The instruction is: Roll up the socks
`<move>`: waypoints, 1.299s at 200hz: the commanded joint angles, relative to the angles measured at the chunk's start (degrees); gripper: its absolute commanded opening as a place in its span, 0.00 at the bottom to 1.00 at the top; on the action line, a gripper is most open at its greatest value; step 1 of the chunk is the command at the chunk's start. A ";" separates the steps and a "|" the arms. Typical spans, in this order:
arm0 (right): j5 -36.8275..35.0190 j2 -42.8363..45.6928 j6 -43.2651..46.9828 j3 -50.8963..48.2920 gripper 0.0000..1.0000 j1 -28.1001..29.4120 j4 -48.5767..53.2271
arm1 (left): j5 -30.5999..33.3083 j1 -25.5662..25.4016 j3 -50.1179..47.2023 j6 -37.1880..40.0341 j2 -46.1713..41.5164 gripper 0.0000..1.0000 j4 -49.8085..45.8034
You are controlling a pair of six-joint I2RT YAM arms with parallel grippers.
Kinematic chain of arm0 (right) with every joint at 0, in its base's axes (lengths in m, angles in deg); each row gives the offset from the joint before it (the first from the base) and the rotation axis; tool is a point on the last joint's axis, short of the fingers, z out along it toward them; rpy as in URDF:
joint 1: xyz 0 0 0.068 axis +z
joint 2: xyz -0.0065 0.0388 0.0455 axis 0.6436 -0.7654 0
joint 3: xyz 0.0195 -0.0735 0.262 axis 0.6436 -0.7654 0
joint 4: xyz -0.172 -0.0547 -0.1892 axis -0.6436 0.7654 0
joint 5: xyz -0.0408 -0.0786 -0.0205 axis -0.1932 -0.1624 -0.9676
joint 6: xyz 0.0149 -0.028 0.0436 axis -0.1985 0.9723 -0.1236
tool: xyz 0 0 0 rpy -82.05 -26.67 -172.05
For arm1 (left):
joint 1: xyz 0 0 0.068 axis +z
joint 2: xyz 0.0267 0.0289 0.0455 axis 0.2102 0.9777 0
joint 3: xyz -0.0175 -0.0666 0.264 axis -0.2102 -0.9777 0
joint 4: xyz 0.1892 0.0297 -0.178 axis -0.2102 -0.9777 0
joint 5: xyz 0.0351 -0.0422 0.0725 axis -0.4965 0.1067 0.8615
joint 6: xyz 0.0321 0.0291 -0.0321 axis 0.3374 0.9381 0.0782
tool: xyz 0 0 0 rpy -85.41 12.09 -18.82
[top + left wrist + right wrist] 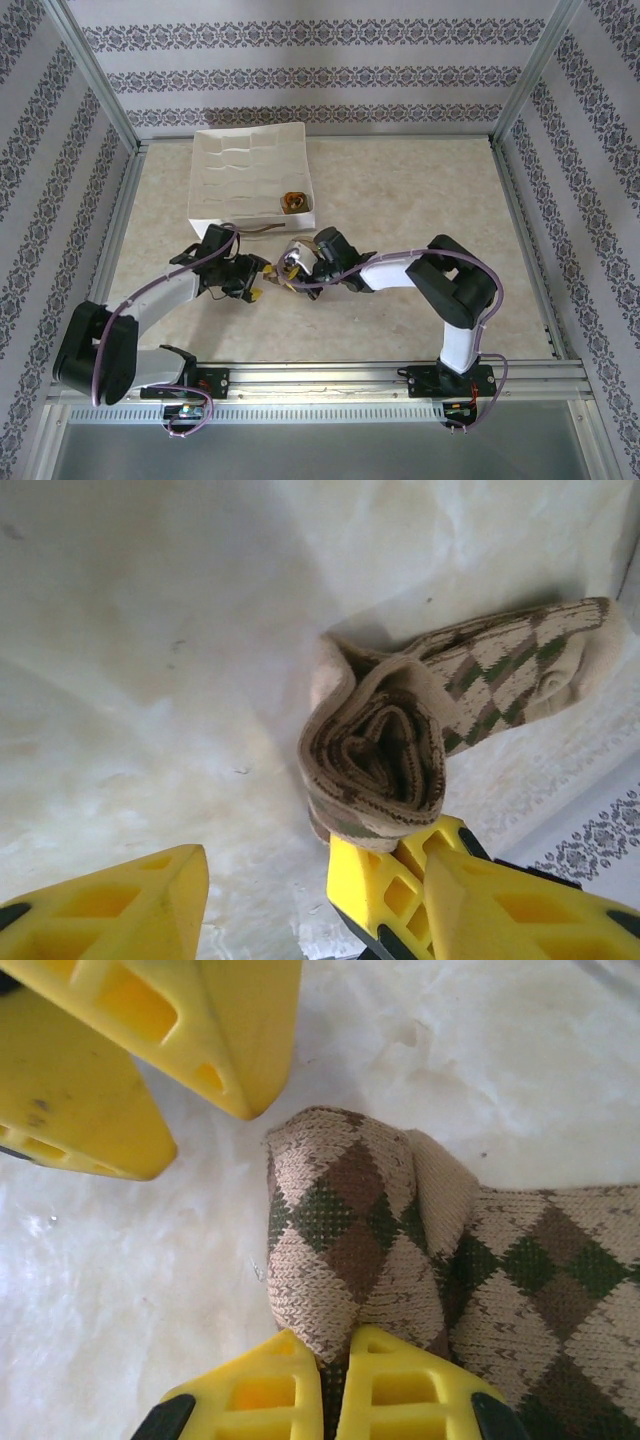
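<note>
Pinching at the near side: the right pincer (335, 1385) has its jaws closed tight on the coiled end of the brown-and-beige argyle fabric sock (350, 1230). The left pincer (257, 290) sits just beside it, jaws about half apart, holding nothing.

The sock lies on the pale marbled tabletop (420, 190), between the two pincers. Its coil shows as a spiral, with the unrolled tail lying flat beyond it.

Handling, by judgement: a light, soft, limp knit, springy enough that the coil would likely loosen if let go. No slip or breakage worry. The best hold looks to be across the whole coil, squeezing all layers rather than the outer flap alone.

Farther back stands a white divided tray (230, 214), with a small olive-and-orange rolled sock (293, 202) in its near right compartment.
</note>
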 commanded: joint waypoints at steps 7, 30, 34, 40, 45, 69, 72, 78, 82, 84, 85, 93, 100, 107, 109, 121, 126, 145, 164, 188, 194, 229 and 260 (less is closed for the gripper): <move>7.56 -4.69 -7.76 -2.87 0.00 -3.07 8.60 | -2.16 -1.81 2.85 1.41 3.08 0.53 5.23; 12.66 -6.74 -10.95 -1.87 0.00 -5.41 8.19 | -2.48 -3.00 2.97 1.52 5.68 0.52 7.85; 13.44 -7.23 -11.58 -1.63 0.00 -5.82 8.27 | -2.57 -3.22 3.02 1.52 6.15 0.52 8.44; 14.79 -7.86 -12.38 -1.29 0.00 -6.50 8.25 | -2.64 -3.48 3.18 1.74 6.89 0.52 9.25; 15.74 -8.42 -12.93 -1.04 0.00 -6.96 8.11 | -2.66 -3.71 3.39 1.77 7.65 0.52 9.77; 18.53 -10.37 -15.20 -0.01 0.00 -8.66 8.55 | -2.51 -4.54 4.64 2.73 10.83 0.52 11.28; 18.75 -10.58 -15.42 0.08 0.00 -8.88 8.69 | -2.44 -4.64 4.76 2.87 11.14 0.52 11.46; 19.27 -11.04 -15.80 0.29 0.00 -9.26 8.82 | -2.33 -4.77 5.04 3.14 11.82 0.52 11.61; 19.53 -11.26 -16.02 0.31 0.00 -9.53 8.89 | -2.24 -4.82 5.22 3.31 12.19 0.52 11.81; 19.65 -11.42 -16.24 0.36 0.00 -9.63 8.87 | -2.22 -4.85 5.29 3.44 12.35 0.52 11.93; 19.71 -11.46 -16.33 0.38 0.00 -9.66 8.88 | -2.18 -4.85 5.32 3.45 12.45 0.51 11.94; 20.28 -11.90 -16.89 0.48 0.00 -10.10 8.94 | -2.04 -4.98 5.57 3.86 13.19 0.51 12.05; 20.50 -12.29 -17.30 0.62 0.00 -10.43 9.08 | -2.06 -5.07 5.77 4.31 13.96 0.51 12.16; 20.57 -12.58 -17.69 0.66 0.00 -10.77 9.20 | -2.05 -5.20 5.93 4.72 14.79 0.49 12.19; 20.57 -12.67 -17.83 0.71 0.00 -10.86 9.28 | -2.04 -5.25 5.99 4.87 15.07 0.49 12.17; 20.89 -13.33 -18.68 0.92 0.00 -11.34 9.46 | -2.04 -5.50 6.02 5.53 16.39 0.48 12.02; 20.81 -13.60 -18.94 1.20 0.00 -11.52 9.86 | -1.97 -5.63 5.96 5.80 17.00 0.47 11.89; 20.77 -14.38 -19.57 2.08 0.00 -12.22 10.75 | -0.99 -6.09 6.00 7.86 18.40 0.44 9.54; 20.42 -14.60 -19.07 3.05 0.00 -12.32 11.92 | -0.01 -6.47 6.24 10.95 20.07 0.38 5.10; 18.86 -14.15 -15.76 5.14 0.00 -12.03 15.72 | 0.93 -6.93 5.03 12.83 21.34 0.11 -0.26; 18.21 -13.76 -14.37 5.72 0.00 -11.83 16.95 | 1.19 -6.95 4.62 13.15 21.19 0.02 -1.56; 11.76 -5.56 -6.46 4.26 0.24 -9.56 16.03 | 3.49 -7.12 3.60 13.35 16.60 0.00 -9.91; -9.58 14.01 3.05 -9.91 0.47 -2.11 0.38 | 5.46 -7.36 3.99 10.96 12.67 0.00 -14.04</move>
